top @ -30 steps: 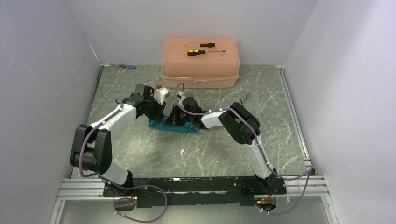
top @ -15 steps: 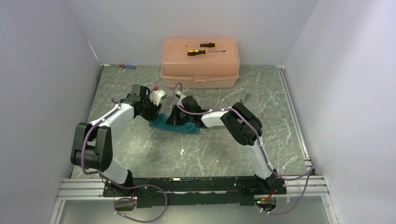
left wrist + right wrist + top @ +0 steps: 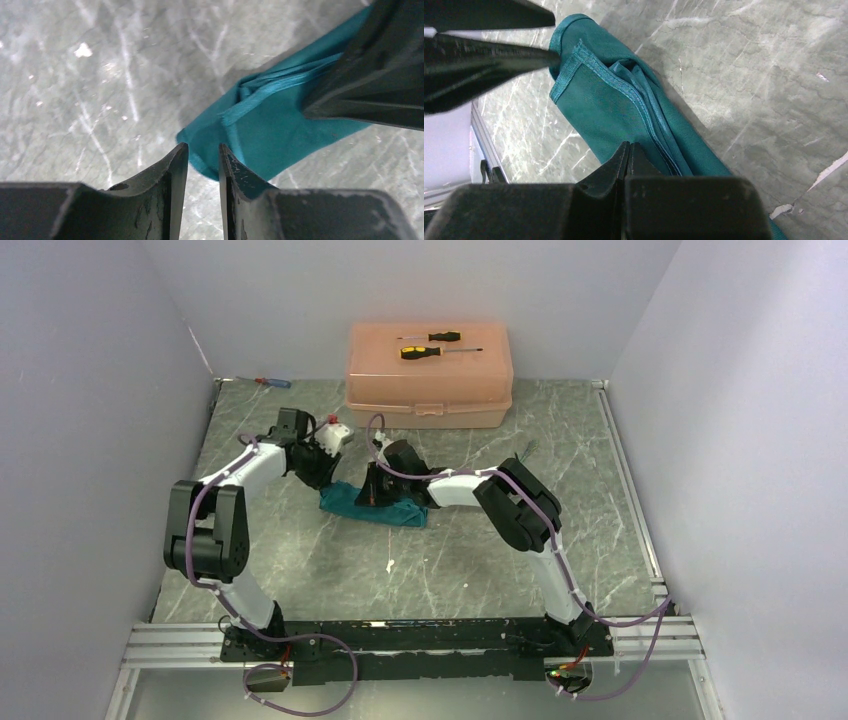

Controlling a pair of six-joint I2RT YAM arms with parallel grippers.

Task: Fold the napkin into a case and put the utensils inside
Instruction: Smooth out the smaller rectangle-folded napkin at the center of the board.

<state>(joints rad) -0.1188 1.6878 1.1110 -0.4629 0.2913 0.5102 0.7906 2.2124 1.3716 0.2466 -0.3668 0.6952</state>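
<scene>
The teal napkin (image 3: 395,510) lies folded into a narrow strip on the marble table, its hemmed layers (image 3: 624,110) stacked along one side. My right gripper (image 3: 629,146) is shut, tips pressed down on the middle of the strip (image 3: 372,495). My left gripper (image 3: 201,150) hovers at the strip's left end (image 3: 325,478), its jaws a narrow gap apart with nothing between them. The rounded end of the napkin (image 3: 260,130) lies just past its tips. A thin dark utensil with greenish tines (image 3: 527,449) pokes out behind the right arm's elbow.
A peach plastic box (image 3: 430,390) stands at the back, with two yellow-and-black screwdrivers (image 3: 435,345) on its lid. A small red-and-blue screwdriver (image 3: 270,382) lies at the far left corner. Walls enclose the table on three sides.
My left arm has drawn back and to the left, off the napkin's left end. The right gripper has stayed pressed on the cloth.
</scene>
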